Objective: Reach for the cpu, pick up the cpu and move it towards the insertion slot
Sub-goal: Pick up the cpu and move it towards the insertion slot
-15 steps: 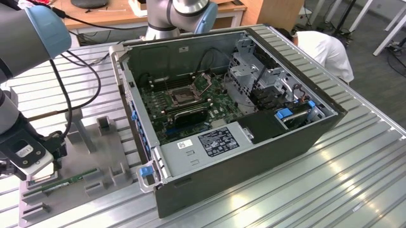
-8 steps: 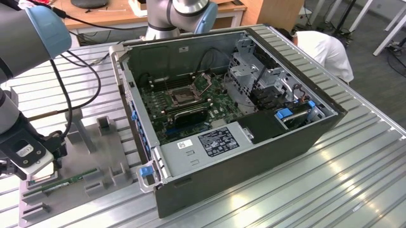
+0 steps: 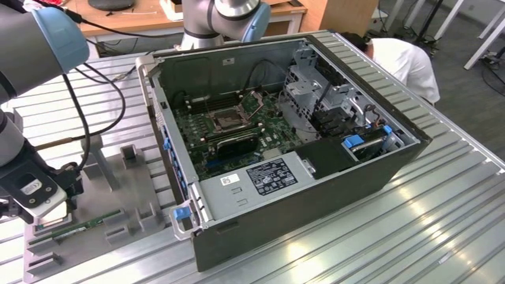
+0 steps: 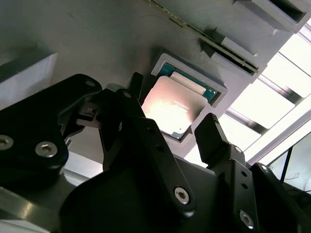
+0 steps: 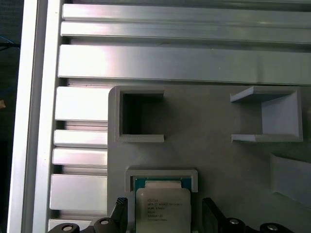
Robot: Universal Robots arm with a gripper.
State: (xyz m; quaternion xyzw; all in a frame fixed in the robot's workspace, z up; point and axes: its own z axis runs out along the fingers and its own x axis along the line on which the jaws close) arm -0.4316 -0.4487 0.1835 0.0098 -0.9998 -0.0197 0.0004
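Nearest thing first: the black two-finger gripper (image 4: pixel 173 99) is down at the near end of the exterior view's left. It hangs over a flat grey plastic fixture plate (image 5: pixel 209 145) with moulded pockets. Its jaws are apart, and the fingers (image 4: pixel 212 138) sit one on each side of the small flat square cpu with the pale silvery metal face (image 5: pixel 163 208). In both wrist views there's a sliver of gap on either side, so nothing is clamped. The cpu lies flat in its own shallow square pocket on that plate, with a strip of its teal-green board showing along one edge.

Just beside the gripper on the same plate, toward the exterior view's right, there's a long narrow green memory stick (image 3: pixel 79 228). The plate rests on a ribbed aluminium worktop (image 3: pixel 394 236).

Further back and to the exterior view's right is a dark grey computer tower (image 3: pixel 316 201), lying on its side with the panel off and the green motherboard (image 3: pixel 207 155) facing up. The square metal-framed insertion slot with the dark centre (image 3: pixel 229 121) sits mid-board, well apart from the cpu.

At the far right a person in a white top (image 3: pixel 406 59) is bent over. A wooden desk (image 3: pixel 142 21) stands at the far left.
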